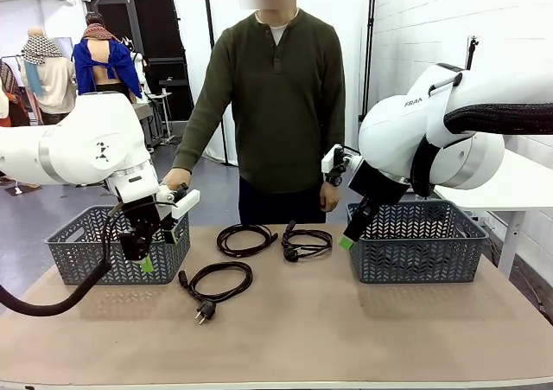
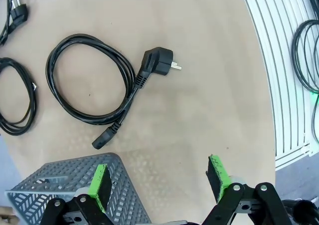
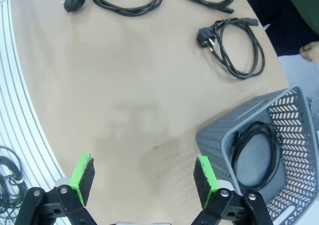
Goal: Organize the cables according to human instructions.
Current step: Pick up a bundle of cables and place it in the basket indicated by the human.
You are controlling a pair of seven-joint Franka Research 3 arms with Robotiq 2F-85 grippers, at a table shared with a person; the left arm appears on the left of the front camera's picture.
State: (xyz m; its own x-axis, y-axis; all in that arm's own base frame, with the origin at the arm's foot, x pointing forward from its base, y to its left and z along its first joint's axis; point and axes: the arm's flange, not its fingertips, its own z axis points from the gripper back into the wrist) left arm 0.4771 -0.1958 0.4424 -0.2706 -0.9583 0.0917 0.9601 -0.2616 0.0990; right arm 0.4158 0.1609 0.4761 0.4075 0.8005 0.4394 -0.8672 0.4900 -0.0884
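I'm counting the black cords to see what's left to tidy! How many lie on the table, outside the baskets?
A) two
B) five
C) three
C: three coiled cables lie on the tabletop, the near cable, the middle cable and the right cable; a fourth cable sits inside a grey basket.

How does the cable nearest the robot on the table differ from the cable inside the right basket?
The nearest cable lies on the open table; the basket cable lies inside the grey right basket. The nearest cable's angled plug sticks out beside its loop, plainly seen; the basket cable's ends are hard to make out. Both are thin, black and coiled.
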